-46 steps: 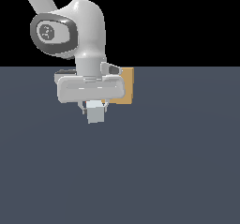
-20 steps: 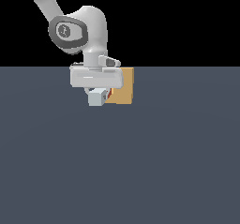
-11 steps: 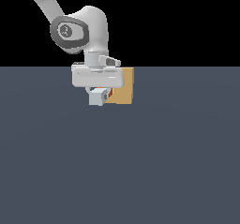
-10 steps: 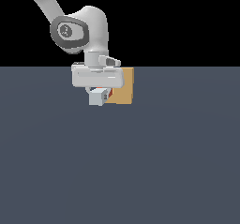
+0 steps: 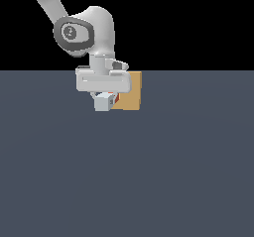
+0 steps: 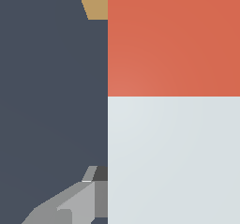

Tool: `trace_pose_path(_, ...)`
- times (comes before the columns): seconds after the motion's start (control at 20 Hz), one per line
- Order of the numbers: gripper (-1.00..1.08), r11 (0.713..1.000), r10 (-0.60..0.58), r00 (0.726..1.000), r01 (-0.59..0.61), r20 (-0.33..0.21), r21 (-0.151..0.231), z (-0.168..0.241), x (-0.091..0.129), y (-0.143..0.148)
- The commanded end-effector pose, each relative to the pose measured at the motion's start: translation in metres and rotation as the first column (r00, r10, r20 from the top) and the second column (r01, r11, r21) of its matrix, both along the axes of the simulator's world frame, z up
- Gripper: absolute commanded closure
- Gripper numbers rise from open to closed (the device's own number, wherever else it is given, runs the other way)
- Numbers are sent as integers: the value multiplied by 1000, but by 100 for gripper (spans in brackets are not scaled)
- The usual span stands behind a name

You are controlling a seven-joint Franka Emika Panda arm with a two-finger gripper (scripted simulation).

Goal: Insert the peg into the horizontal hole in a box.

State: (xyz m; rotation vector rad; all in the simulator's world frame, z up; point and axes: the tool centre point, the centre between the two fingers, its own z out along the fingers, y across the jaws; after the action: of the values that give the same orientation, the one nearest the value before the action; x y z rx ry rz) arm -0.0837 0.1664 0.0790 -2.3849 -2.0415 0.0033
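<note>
The peg (image 5: 104,102) lies level in my gripper (image 5: 105,99), which is shut on it; its pale square end faces the exterior camera. A sliver of its red-orange half (image 5: 115,98) shows against the tan box (image 5: 131,96), which stands just behind the hand on the exterior view's right. In the wrist view the peg (image 6: 173,96) fills most of the frame, red-orange half (image 6: 173,40) leading toward the box (image 6: 95,1) and pale half (image 6: 173,162) trailing. One grey finger (image 6: 77,204) shows beside the pale half. The horizontal hole is hidden by the peg and hand.
A dark blue-grey floor (image 5: 149,181) spreads all around the box. The white arm (image 5: 82,30) rises from the hand toward the exterior view's upper left.
Since 2.3 s ago the hand has carried the peg away from the camera, up against the box. Over the last second nothing visibly shifts.
</note>
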Motion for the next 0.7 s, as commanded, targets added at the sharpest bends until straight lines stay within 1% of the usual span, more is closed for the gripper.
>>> trace_pose_path(0.0,108,1000,0,1000,0,2,1,1,1,2)
trace_pose_path(0.25,108,1000,0,1000,0,3,1,1,3,20)
trace_pose_path(0.65,108,1000,0,1000,0,6,2,3,12,75)
